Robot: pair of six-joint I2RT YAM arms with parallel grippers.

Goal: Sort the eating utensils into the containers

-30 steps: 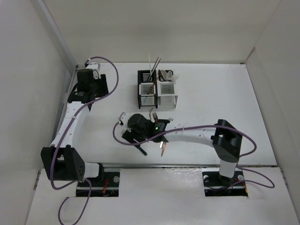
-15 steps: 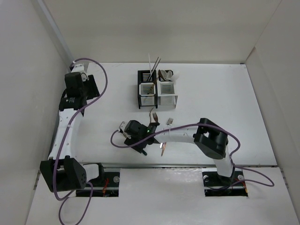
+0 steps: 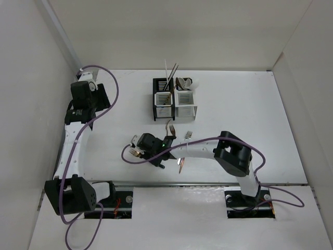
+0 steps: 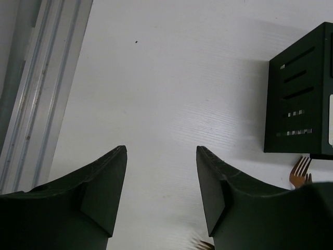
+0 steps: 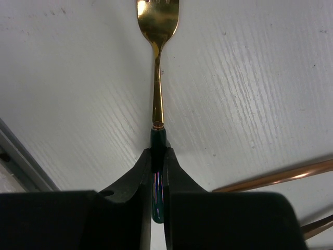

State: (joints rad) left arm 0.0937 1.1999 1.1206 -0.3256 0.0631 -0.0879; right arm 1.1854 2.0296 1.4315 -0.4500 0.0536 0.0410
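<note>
Your right gripper (image 5: 157,153) is clenched on the dark green handle of a gold fork (image 5: 157,62). It sits close to the near edge of the table (image 3: 250,104), left of the middle. Your left gripper (image 4: 161,151) hangs released by the left edge with nothing between its fingers. The black caddy (image 3: 162,103) and white caddy (image 3: 186,103) stand joined near the middle of the far edge.
</note>
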